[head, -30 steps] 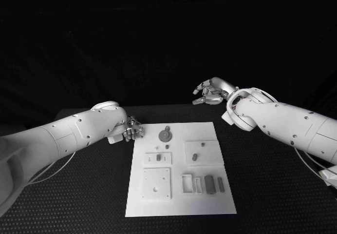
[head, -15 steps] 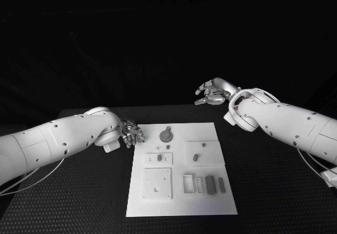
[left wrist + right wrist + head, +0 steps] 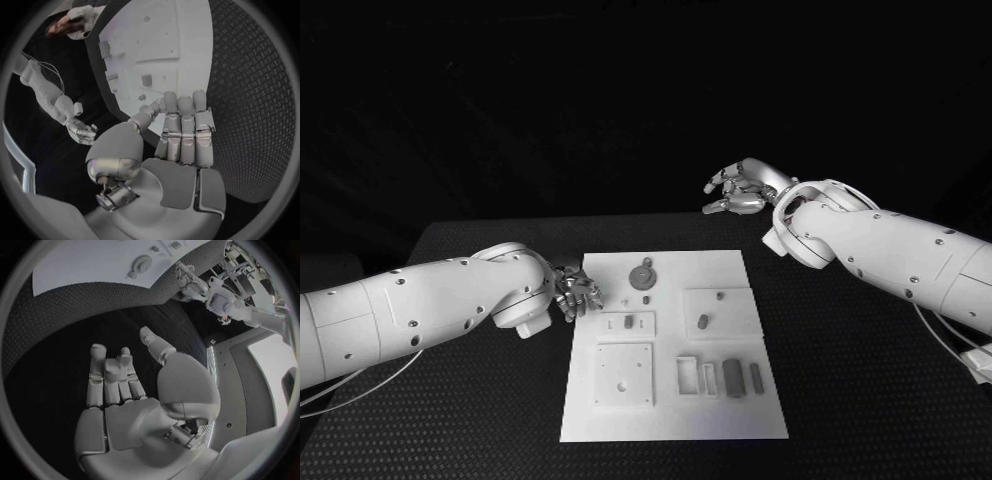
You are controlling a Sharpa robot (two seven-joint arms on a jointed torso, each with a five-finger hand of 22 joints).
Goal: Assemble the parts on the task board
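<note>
While the right robot hand is hanging half open and empty, parts are lying loose on the task board, lower middle.

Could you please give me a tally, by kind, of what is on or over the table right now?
Task board: 1
Robot hands: 2, left hand and right hand, both holding nothing
Round disc part: 1
Other small grey parts on the board: several, too small to count reliably
Total counted: 4, plus the small parts
</note>
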